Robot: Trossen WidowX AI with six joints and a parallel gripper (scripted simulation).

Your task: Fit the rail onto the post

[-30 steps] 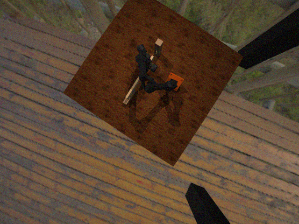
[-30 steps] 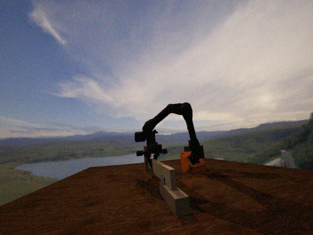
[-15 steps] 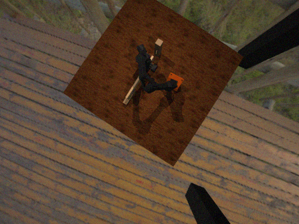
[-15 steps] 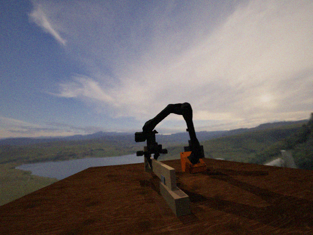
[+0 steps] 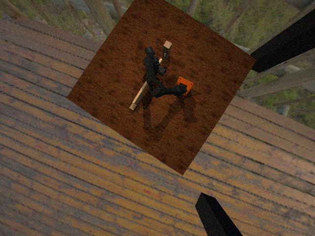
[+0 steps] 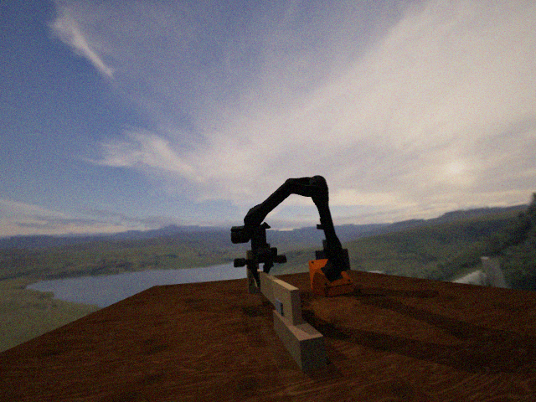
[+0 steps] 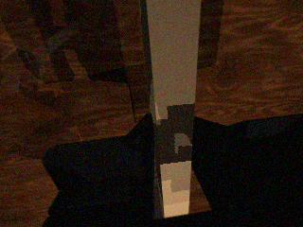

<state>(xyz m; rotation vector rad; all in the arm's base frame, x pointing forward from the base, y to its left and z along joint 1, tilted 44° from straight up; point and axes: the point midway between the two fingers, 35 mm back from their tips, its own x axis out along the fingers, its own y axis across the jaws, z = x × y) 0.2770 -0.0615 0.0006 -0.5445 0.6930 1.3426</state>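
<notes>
The wooden rail runs from the low footboard block toward the wooden post. Its far end stands over the block at the small bracket. My gripper is shut on the rail near its post end, with one finger on each side. In the top view, light spots of the pegs show on the post, and a small gap shows between rail end and post. The arm partly hides the rail. Exact height and tilt are hard to tell.
The orange arm base stands on the brown table, to one side of the rail. The arm arches over to the rail, and its dark shadows fall across the table.
</notes>
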